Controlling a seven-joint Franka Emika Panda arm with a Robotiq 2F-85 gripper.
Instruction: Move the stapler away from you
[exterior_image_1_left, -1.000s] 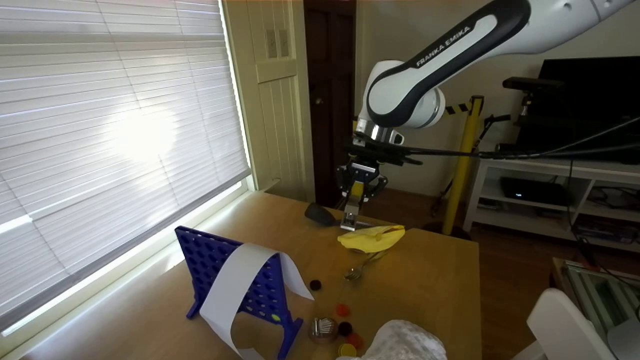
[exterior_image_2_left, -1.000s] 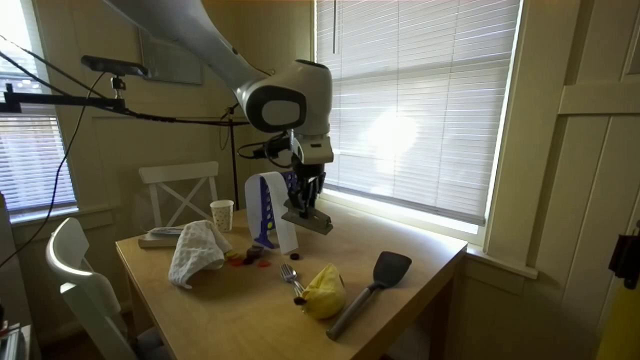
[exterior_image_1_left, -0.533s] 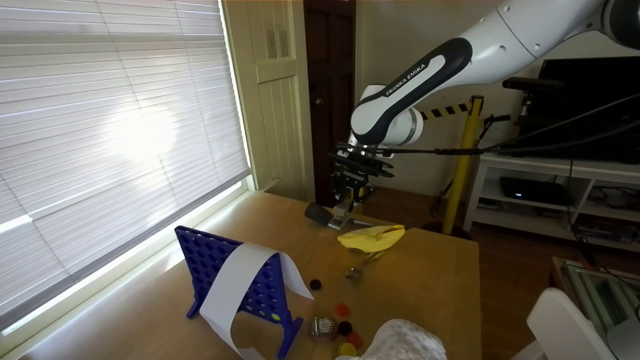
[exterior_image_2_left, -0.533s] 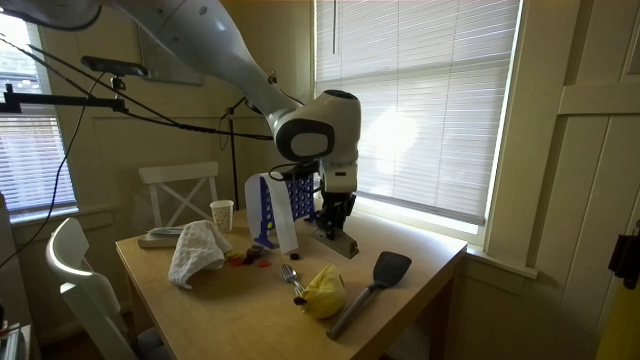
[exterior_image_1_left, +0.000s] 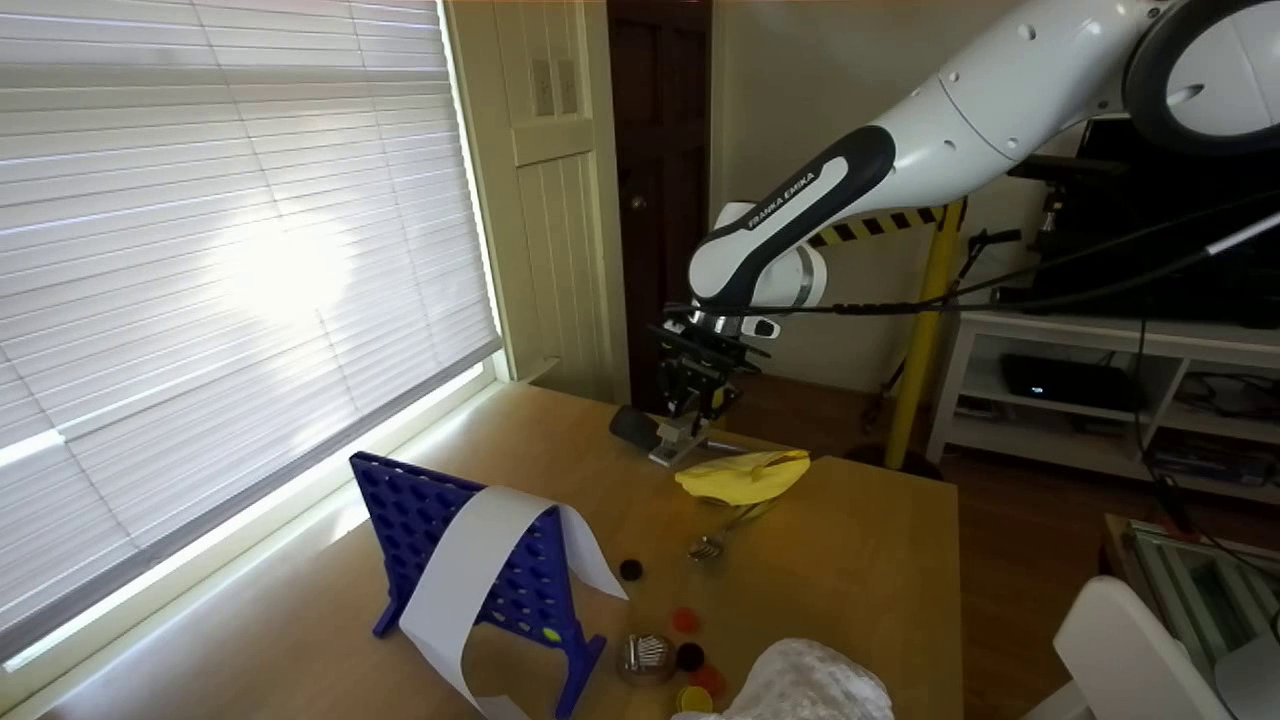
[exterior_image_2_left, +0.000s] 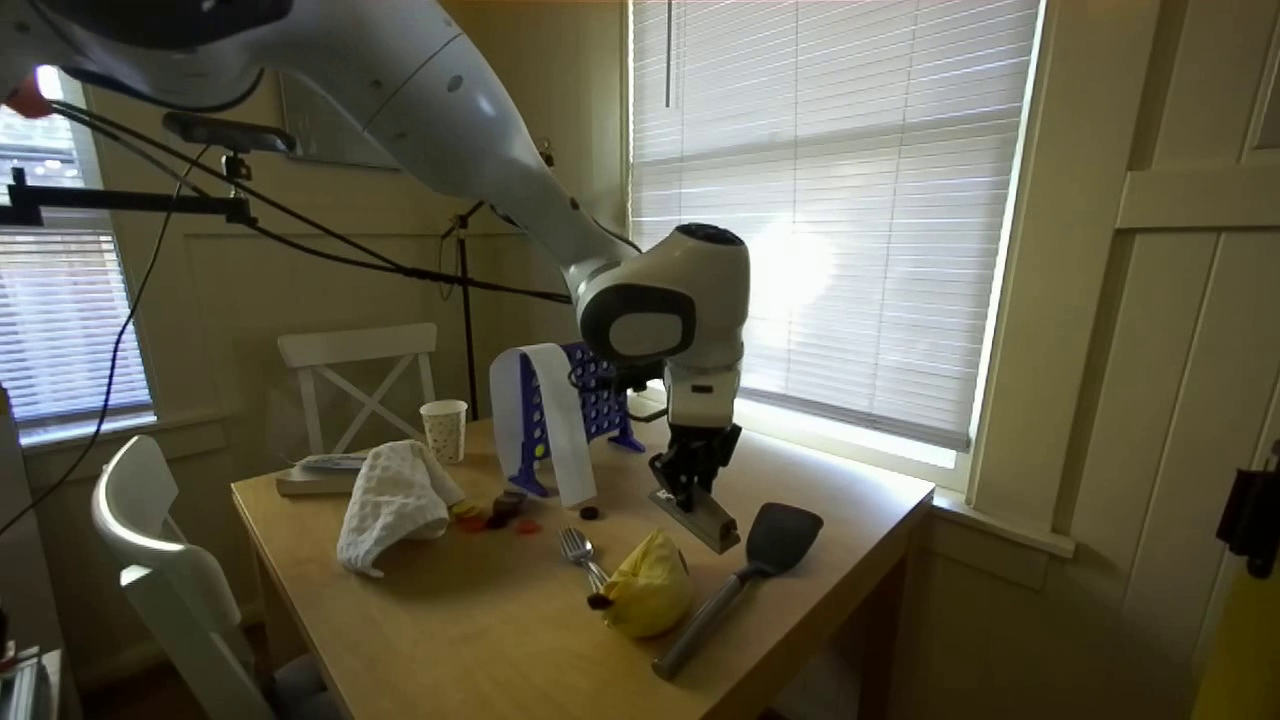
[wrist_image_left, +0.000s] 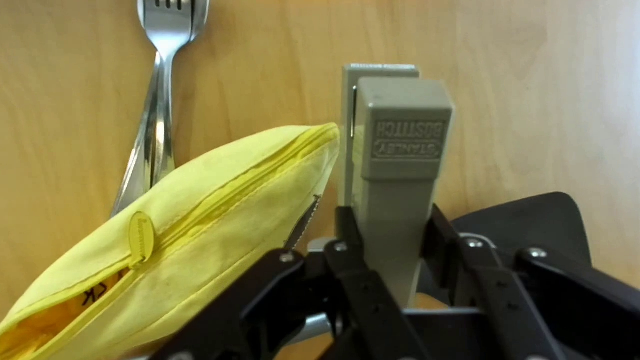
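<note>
The grey stapler (wrist_image_left: 405, 135), marked Stanley Bostitch, is between the two black fingers of my gripper (wrist_image_left: 390, 225) in the wrist view. The fingers are closed on its sides near the middle. In an exterior view the stapler (exterior_image_2_left: 705, 522) hangs tilted under the gripper (exterior_image_2_left: 692, 480), with its front end lower. In an exterior view it also shows as a pale block (exterior_image_1_left: 678, 442) below the gripper (exterior_image_1_left: 690, 405). It seems to be just above the table, between the yellow pouch and the spatula. Its rear part is hidden by the gripper.
A yellow pouch (exterior_image_2_left: 650, 588) and a dark spatula (exterior_image_2_left: 784, 538) lie close on either side. Forks (exterior_image_2_left: 578, 548) lie beside the pouch. A blue game rack (exterior_image_2_left: 605, 395) with a paper strip, a white cloth (exterior_image_2_left: 395, 500) and a cup (exterior_image_2_left: 445, 430) stand farther back.
My gripper has come down with the stapler in it and moved toward the spatula and pouch. The stapler has turned a little. The other objects stay put.
</note>
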